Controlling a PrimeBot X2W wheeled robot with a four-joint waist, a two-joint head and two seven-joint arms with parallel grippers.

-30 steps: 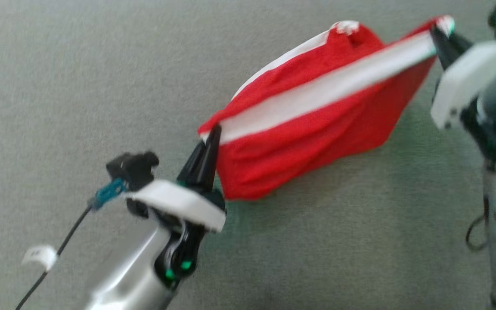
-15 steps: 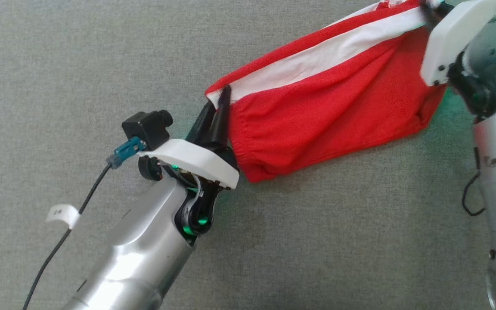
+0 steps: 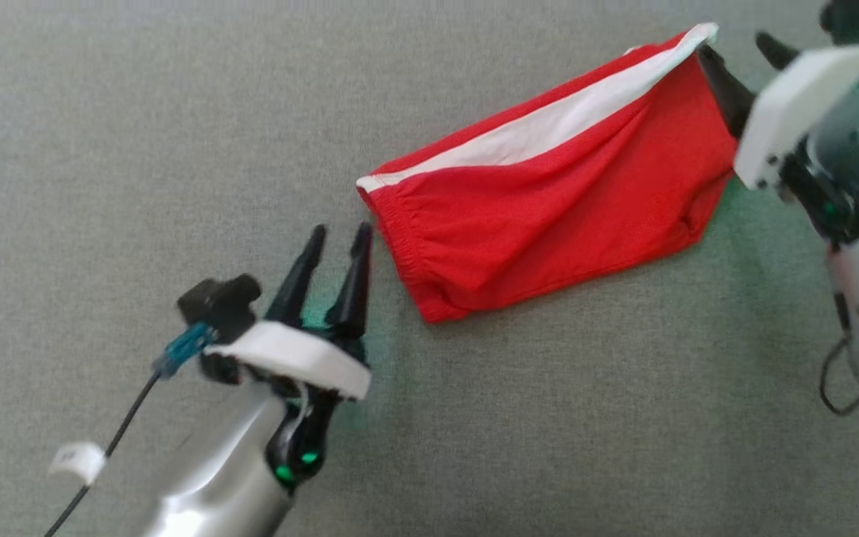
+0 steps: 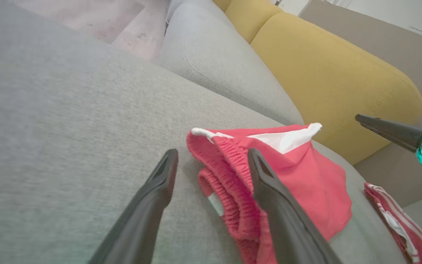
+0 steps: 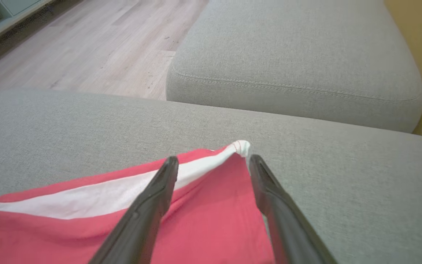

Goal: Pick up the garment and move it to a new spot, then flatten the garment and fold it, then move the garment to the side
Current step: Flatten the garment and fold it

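Nothing readable for you here. White tag (image 3: 77,460) on cable (image 3: 127,418) by left forearm: print, if any, blurred out. Faint marks on yellow cushion (image 4: 335,73) in left wrist view: too faint to make out.

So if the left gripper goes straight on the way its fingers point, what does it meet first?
Probably the elastic end of the red garment, just ahead of the left gripper; height above the cushion is unclear.
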